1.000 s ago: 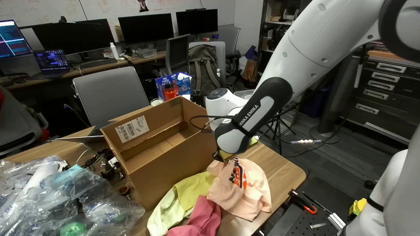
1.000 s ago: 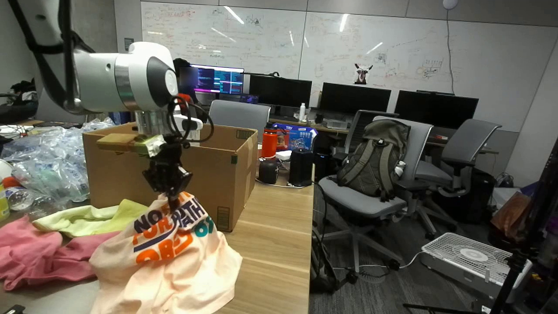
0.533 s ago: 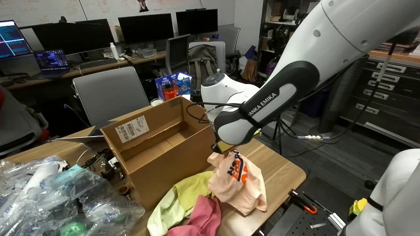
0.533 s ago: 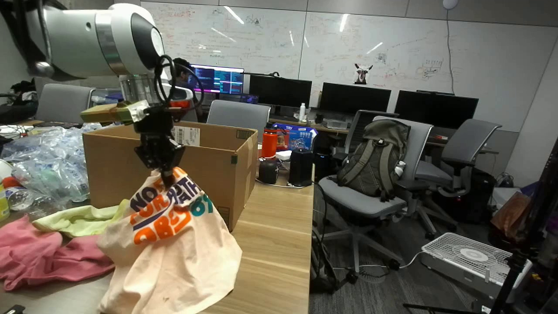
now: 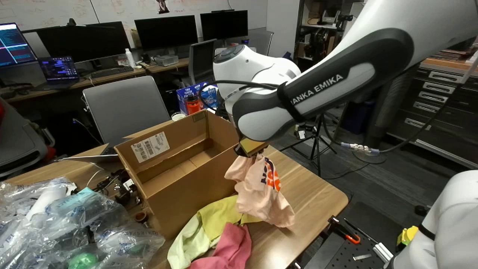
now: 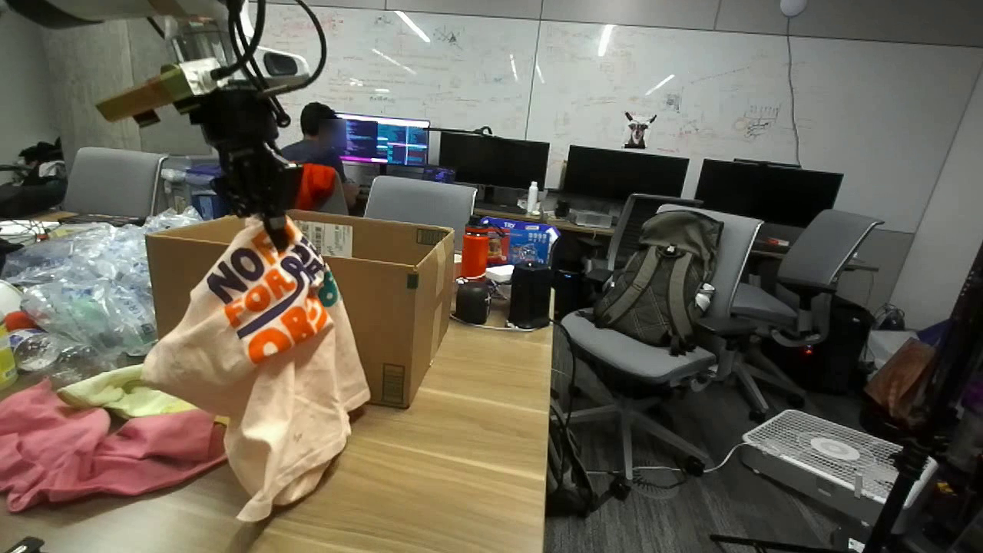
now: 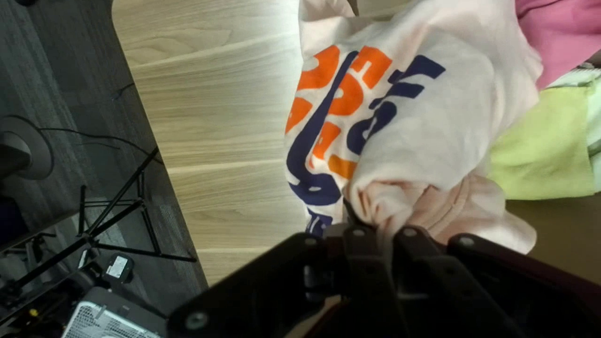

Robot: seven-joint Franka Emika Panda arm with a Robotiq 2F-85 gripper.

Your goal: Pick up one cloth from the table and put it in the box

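Wood-grained table [image 6: 453,453] fills lower centre of an exterior view. Over it hangs the peach cloth [image 6: 269,376], a bunched top fold pinched in the gripper [image 6: 277,230]; lower contact undetermined. Assessed as light, limp, not fragile; the gathered fold seems a proper hold, loose hem liable to drag. Left of centre in an exterior view: cardboard box [image 5: 186,201], open-topped, label [image 5: 150,147] inside, bottom partly visible, remainder hidden.

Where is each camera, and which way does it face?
An exterior view: high, looking down into the cardboard box; arm shows.
An exterior view: just above box height, facing the whiteboard; pincer and some arm show.
Wrist view: on the arm, looking down at the printed peach cloth; pincer shows.
Both exterior views share box, cloth, whiteboard.
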